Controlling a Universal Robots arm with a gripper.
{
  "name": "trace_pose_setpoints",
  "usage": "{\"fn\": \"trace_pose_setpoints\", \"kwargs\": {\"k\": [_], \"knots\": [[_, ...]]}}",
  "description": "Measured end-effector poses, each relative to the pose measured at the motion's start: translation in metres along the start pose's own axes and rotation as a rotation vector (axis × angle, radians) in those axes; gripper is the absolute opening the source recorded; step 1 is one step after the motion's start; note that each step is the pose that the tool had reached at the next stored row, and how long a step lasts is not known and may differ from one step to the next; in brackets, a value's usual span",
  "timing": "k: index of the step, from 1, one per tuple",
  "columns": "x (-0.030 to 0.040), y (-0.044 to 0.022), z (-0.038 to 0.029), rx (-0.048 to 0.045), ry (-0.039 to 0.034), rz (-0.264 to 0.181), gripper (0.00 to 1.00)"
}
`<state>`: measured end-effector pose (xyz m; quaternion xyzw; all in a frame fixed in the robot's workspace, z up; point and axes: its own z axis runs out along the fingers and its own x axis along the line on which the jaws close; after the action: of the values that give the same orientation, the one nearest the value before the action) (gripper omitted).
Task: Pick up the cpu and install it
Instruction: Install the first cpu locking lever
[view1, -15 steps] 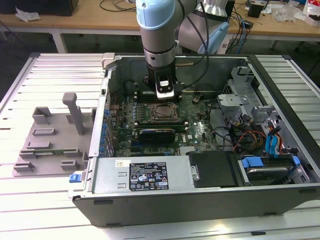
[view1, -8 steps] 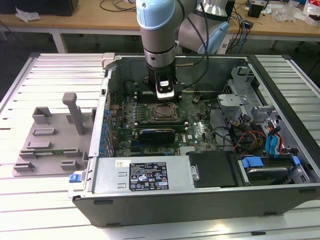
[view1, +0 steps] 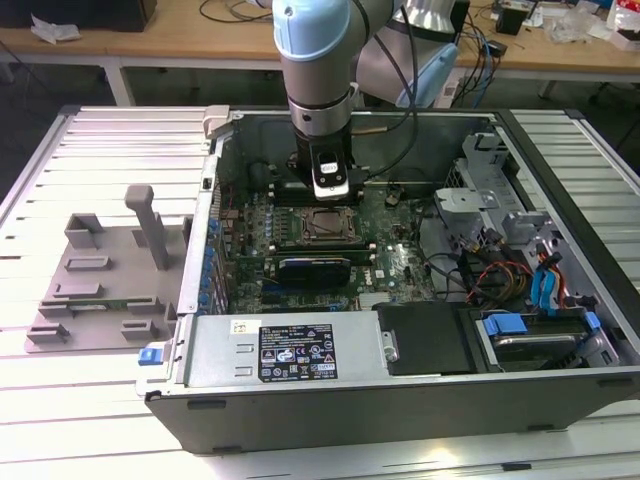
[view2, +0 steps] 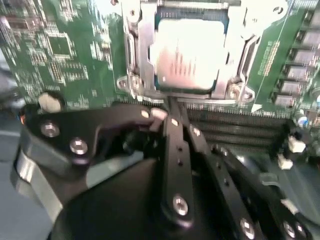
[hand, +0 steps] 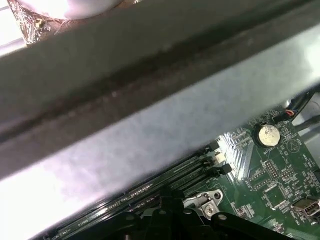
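The gripper (view2: 172, 112) hangs inside the open computer case (view1: 300, 370), its fingers drawn together to a narrow tip with nothing held between them, poised just beside the near edge of the socket frame (view2: 137, 55) on the green motherboard (view2: 65, 50). The cpu (view2: 190, 52) lies flat and seated within that frame, directly ahead of the fingertips in the second wrist view and close to them. In the exterior view the gripper stands above the socket at the middle of the board, the memory slots (view2: 240, 127) running alongside.
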<state>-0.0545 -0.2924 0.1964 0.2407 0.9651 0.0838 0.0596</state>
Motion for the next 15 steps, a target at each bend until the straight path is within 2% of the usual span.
{"fn": "trace_pose_setpoints", "kwargs": {"k": [3, 7, 8, 9, 10, 11, 12, 13, 14, 15], "knots": [[-0.0001, 0.0005, -0.0014, -0.0012, -0.0002, 0.000, 0.11], [-0.0012, 0.0031, -0.0156, 0.0002, -0.0004, 0.000, 0.11], [-0.0013, 0.0036, -0.0181, 0.0074, -0.0042, -0.001, 0.11], [-0.0016, 0.0036, -0.0194, 0.0345, -0.0180, -0.006, 0.11], [-0.0018, 0.0033, -0.0196, 0.0547, -0.0286, -0.009, 0.11], [-0.0019, 0.0031, -0.0196, 0.0690, -0.0360, -0.012, 0.11], [-0.0023, 0.0024, -0.0198, 0.0938, -0.0487, -0.016, 0.11], [-0.0027, 0.0015, -0.0198, 0.1097, -0.0570, -0.019, 0.11], [-0.0032, 0.0007, -0.0200, 0.1171, -0.0606, -0.020, 0.11], [-0.0037, -0.0001, -0.0202, 0.1184, -0.0613, -0.021, 0.11]]}}
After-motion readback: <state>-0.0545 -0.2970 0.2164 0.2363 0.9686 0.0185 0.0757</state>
